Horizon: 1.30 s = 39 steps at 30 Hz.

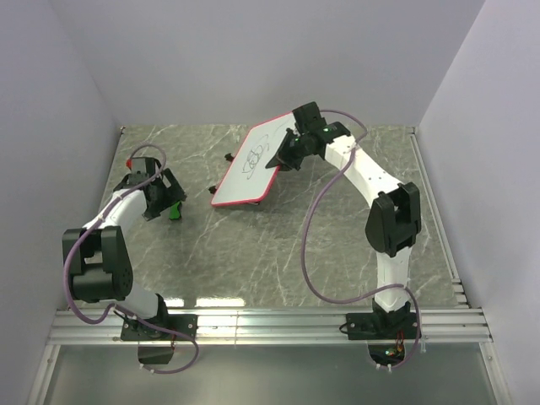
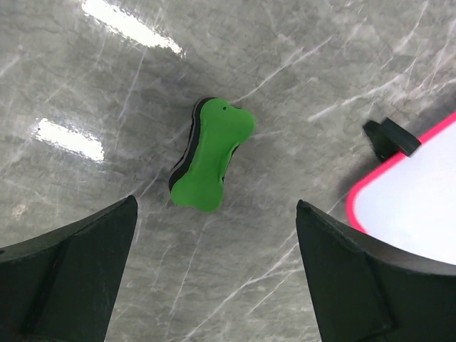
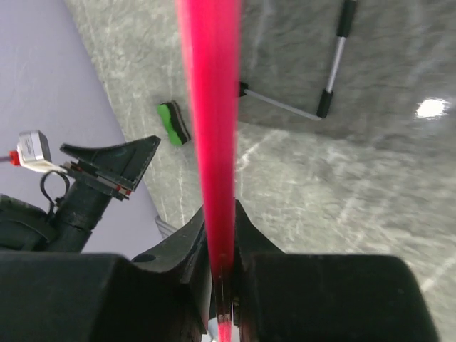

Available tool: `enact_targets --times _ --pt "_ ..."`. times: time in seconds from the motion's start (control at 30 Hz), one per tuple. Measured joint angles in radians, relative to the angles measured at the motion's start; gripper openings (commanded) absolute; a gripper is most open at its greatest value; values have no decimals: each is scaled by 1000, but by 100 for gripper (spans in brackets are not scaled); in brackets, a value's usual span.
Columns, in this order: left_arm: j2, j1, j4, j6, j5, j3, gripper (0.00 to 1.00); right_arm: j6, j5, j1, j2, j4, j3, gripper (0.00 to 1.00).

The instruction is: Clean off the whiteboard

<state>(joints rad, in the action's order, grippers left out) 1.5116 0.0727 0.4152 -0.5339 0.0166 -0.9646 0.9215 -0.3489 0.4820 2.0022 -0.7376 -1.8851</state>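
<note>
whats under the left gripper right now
A green bone-shaped block lies flat on the marble table, below the open left gripper, untouched. Its black bottom layer shows only at the edge; the table beneath it is covered.

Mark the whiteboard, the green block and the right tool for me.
whiteboard (image 1: pixel 246 179): top view, bare white face near the scribbles.
green block (image 2: pixel 211 155): left wrist view, middle of its green top.
right tool (image 3: pixel 220 217): right wrist view, between its fingertips, at the red rim.
</note>
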Motion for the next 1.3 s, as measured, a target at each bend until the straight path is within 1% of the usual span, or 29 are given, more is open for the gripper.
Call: enact_targets --times 0.2,0.23,0.37,0.4,0.43,0.57,0.7,0.73,0.8,0.93,1.1,1.17,1.23,1.3 --pt "1 0 -15 1 -31 26 95 -40 -51 -116 40 -87 -76 13" --pt "3 0 -17 2 -34 27 93 -45 -60 -138 53 -96 -93 13" --pt "40 0 -30 12 -43 28 90 -77 -86 -198 91 -92 -112 13" --pt "52 0 -34 16 -45 28 90 -84 -98 -205 95 -89 -113 12" --pt "66 0 -37 18 -45 29 89 -93 -116 -208 100 -87 -113 10" --pt "115 0 -43 26 -44 29 87 -145 -203 -211 129 -96 -138 8" --pt "132 -5 -60 37 -37 25 85 -239 -317 -222 164 -130 -154 4" --pt "135 -8 -58 40 -34 23 85 -264 -340 -224 167 -141 -156 2" --pt "138 -14 -59 43 -30 16 85 -299 -371 -225 167 -158 -148 2" --pt "151 -25 -54 48 -16 -3 83 -355 -433 -231 114 -200 -62 1" --pt "190 -30 -56 51 -1 -37 75 -395 -444 -234 84 -303 -59 0" --pt "201 -32 -59 53 8 -44 72 -410 -445 -233 92 -368 -101 0" --pt "208 -34 -61 55 15 -51 69 -417 -429 -229 111 -443 -180 0" --pt "219 -35 -63 60 23 -60 62 -414 -410 -228 122 -487 -239 0"
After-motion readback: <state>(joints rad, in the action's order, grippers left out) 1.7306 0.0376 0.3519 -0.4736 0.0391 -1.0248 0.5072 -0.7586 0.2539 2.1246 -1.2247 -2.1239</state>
